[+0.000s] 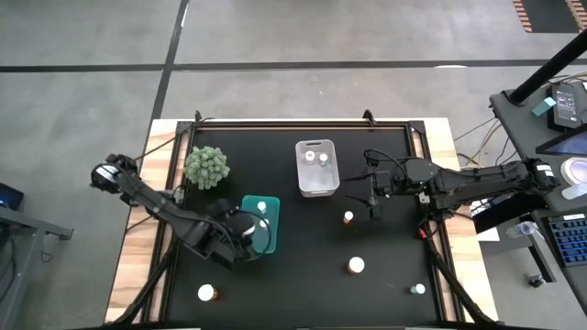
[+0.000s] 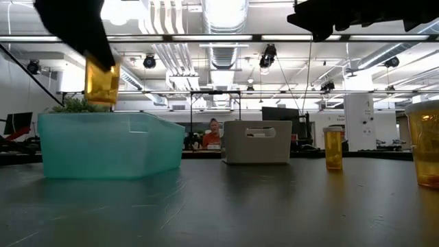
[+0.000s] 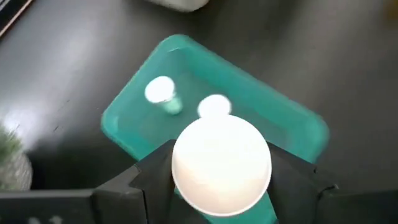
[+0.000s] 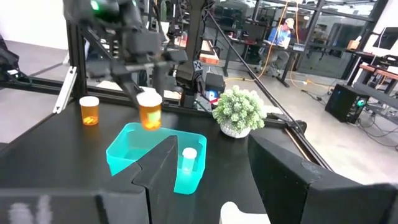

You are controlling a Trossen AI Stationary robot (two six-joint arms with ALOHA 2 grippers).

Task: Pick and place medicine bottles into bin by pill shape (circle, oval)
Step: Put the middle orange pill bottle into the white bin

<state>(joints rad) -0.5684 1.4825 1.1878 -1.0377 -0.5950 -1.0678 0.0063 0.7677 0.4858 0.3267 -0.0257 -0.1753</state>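
Our left gripper (image 4: 148, 99) jaws pinch an amber bottle (image 4: 150, 112) above the teal bin (image 4: 127, 152), ready to drop; our right gripper (image 1: 371, 194) jaws, spread, wait beside the white bin (image 1: 316, 183).

Left gripper (image 1: 246, 231) hovered over teal bin (image 1: 271, 203), plant (image 1: 206, 167) beyond it, right gripper (image 1: 373, 194) beside white bin (image 1: 316, 186)

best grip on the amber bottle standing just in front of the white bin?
Take the amber bottle by its sides just under the white cap, coming straight down from above. It stands upright and alone on the table, clear of the white bin, so both fingers fit around it. The right gripper is closest.
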